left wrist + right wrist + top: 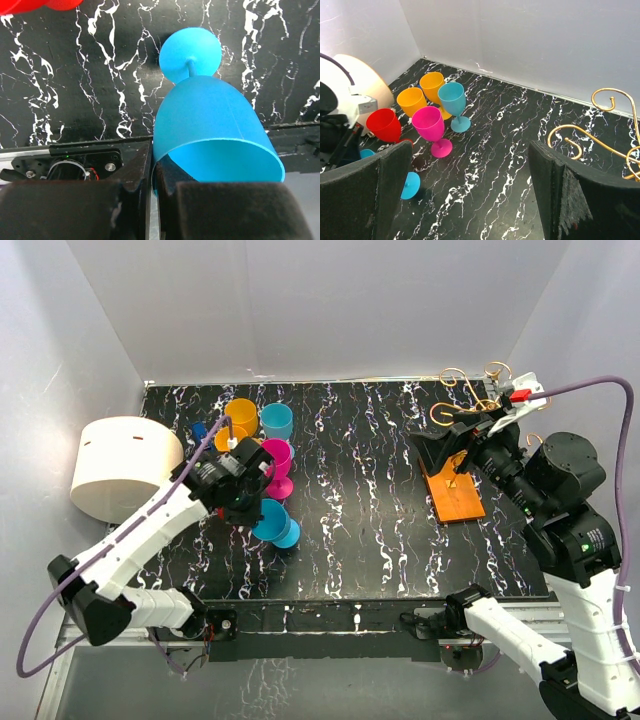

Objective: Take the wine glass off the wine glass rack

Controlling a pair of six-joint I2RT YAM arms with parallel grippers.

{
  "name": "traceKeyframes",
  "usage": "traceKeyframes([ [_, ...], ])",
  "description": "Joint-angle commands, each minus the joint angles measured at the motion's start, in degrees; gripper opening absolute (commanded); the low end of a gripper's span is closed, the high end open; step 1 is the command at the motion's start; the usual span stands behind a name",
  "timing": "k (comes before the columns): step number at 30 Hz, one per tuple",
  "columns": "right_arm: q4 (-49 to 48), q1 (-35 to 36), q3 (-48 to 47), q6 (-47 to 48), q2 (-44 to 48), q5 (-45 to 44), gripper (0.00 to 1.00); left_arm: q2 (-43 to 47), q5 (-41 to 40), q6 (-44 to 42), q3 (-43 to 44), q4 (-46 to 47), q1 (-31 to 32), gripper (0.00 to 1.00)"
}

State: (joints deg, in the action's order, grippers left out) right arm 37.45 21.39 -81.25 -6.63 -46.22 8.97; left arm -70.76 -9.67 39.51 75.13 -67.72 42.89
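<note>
My left gripper [250, 506] is shut on the rim of a blue wine glass [272, 522], with one finger inside the bowl and one outside [154, 170]. The glass [215, 130] is tilted, its foot [190, 54] pointing at the black marbled table; I cannot tell whether the foot touches it. The wine glass rack has an orange base plate [458, 495] and gold curled hooks [470, 380] at the right rear, with no glass visible on the hooks. My right gripper [445, 445] is open and empty beside the hooks [615, 125], its jaws wide apart [470, 155].
Two orange glasses [422, 92], a light-blue one [452, 100], a pink one [431, 127] and a red one [384, 125] stand at the left rear. A white cylinder [120, 465] sits at the far left. White walls enclose the table.
</note>
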Motion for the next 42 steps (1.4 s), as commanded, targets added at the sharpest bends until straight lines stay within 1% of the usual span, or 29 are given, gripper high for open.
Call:
traceKeyframes([
  [1, -2.3, 0.4, -1.7, 1.1, 0.6, -1.1, 0.98, -2.8, -0.9, -4.5, 0.2, 2.2, -3.3, 0.00],
  [4, -2.0, 0.7, -1.9, 1.7, 0.9, -2.1, 0.98, -5.2, -0.1, -7.2, -0.2, 2.7, -7.2, 0.00],
  [7, -1.4, 1.7, -2.8, 2.5, 0.7, -3.8, 0.98, -5.4, 2.1, -9.9, -1.3, 4.3, -12.2, 0.00],
  [9, -1.3, 2.5, -2.9, 3.2, 0.6, -5.0, 0.98, -5.5, 3.4, -11.0, -2.1, 5.1, -14.1, 0.00],
  [14, -1.3, 3.8, -2.4, 4.0, 0.4, -6.5, 0.98, -7.3, 3.7, -11.9, -3.7, 5.9, -16.1, 0.00],
  [17, -1.7, 4.0, -2.4, 3.9, 0.5, -6.3, 0.98, -7.2, 6.4, -11.8, -5.1, 8.2, -16.6, 0.00],
  [19, -2.3, 4.0, -2.6, 3.6, 0.8, -5.9, 0.98, -7.4, 6.8, -11.8, -4.7, 8.4, -16.7, 0.00],
  [20, -2.5, 4.0, -2.8, 3.4, 0.8, -5.7, 0.98, -7.4, 6.8, -11.9, -4.5, 8.4, -16.7, 0.02],
  [23, -2.6, 4.0, -3.9, 2.4, 0.8, -5.3, 0.98, -7.4, 7.2, -12.3, -4.2, 8.6, -16.7, 0.12],
  [24, -2.5, 4.0, -4.3, 2.2, 0.8, -5.2, 0.98, -7.4, 7.3, -12.3, -4.5, 9.0, -16.7, 0.14],
  [29, -2.8, 4.0, -3.8, 2.1, 2.1, -5.9, 0.98, -7.4, 7.5, -12.2, -4.3, 8.5, -16.7, 0.18],
  [31, -2.8, 4.0, -3.4, 2.3, 2.5, -5.9, 0.98, -7.3, 8.5, -12.0, -4.2, 8.9, -16.7, 0.21],
  [36, -1.5, 4.0, -4.3, 1.6, 1.8, -6.5, 0.98, -5.7, 9.2, -11.6, -1.2, 8.2, -16.7, 0.37],
  [42, -0.7, 4.0, -5.9, -3.0, 0.7, -5.7, 0.98, -3.7, 7.6, -12.2, 7.2, 4.4, -16.7, 0.61],
])
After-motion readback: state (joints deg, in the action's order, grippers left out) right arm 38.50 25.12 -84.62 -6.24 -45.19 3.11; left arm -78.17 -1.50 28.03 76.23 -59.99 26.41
